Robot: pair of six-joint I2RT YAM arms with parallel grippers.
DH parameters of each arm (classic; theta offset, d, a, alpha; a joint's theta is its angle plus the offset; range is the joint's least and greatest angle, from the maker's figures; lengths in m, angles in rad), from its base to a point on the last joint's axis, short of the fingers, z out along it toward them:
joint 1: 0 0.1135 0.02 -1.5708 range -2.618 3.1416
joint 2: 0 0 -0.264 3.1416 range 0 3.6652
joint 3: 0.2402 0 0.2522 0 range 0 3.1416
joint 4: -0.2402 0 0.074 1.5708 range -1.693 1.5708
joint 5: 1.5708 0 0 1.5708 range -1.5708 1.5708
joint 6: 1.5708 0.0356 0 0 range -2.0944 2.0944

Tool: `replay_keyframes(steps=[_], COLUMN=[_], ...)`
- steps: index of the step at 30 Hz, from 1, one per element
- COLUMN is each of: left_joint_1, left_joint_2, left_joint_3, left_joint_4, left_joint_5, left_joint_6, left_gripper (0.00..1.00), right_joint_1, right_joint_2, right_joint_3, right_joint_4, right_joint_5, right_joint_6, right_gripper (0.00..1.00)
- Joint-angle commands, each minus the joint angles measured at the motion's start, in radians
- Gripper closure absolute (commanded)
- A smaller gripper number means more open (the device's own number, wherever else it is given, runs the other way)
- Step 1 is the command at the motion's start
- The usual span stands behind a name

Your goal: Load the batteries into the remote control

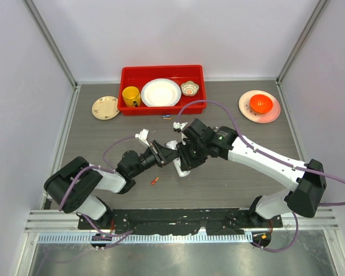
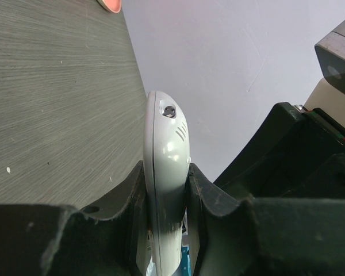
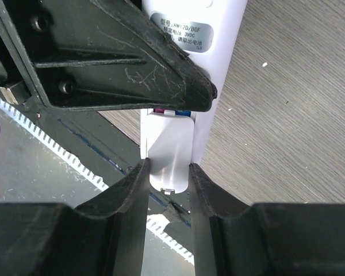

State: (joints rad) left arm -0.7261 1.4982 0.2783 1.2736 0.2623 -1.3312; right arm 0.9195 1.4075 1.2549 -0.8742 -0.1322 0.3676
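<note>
Item: remote control (image 2: 167,167), a slim white plastic bar with one rounded end. I hold it off the table (image 1: 247,172), between my two arms and out in front of their bases.
Left gripper (image 2: 165,187): clamped across the remote's thickness, part way along the body. The rounded end sticks out past my fingers.
Right gripper (image 3: 168,172): closed on the battery cover (image 3: 169,144), one finger on each long edge. The cover lies on the remote's back face, below the printed label.
Batteries (image 3: 181,113): a blue end and a magenta end show in the recess at the cover's upper edge. I cannot tell how many are seated.
Orange-red battery (image 1: 154,180): lies alone on the table, on the near side of my grippers and touching neither.
Handling, remote: I judge it light and stiff, with a smooth glossy shell. It would likely twist if pinched on the curved face, so it is best held across the long edges, clear of the recess.
Handling, cover: thin and light, probably a little flexible. The small latch tab at its free end could snap, so I should hold it by the long edges and slide it along the remote rather than press down.
Handling, batteries: tiny, hard and prone to roll. Each is best pinched across the middle of the barrel.
</note>
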Motion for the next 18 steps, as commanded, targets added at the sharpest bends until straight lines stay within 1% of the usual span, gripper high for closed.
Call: replay_keyframes(steps=[1, 18], left_joint_1=[-0.012, -0.035], left_joint_2=[-0.021, -0.019], left_joint_3=[0.016, 0.030], left_joint_4=[0.273, 0.273], left_joint_5=[0.014, 0.022], left_joint_6=[-0.003, 0.001], left_gripper=[1.00, 1.00], right_joint_1=[-0.004, -0.007], right_joint_2=[0.007, 0.019], right_joint_3=[0.035, 0.041], right_joint_4=[-0.006, 0.012], right_joint_5=[0.020, 0.014], right_joint_6=[-0.018, -0.016], right_gripper=[0.99, 0.99])
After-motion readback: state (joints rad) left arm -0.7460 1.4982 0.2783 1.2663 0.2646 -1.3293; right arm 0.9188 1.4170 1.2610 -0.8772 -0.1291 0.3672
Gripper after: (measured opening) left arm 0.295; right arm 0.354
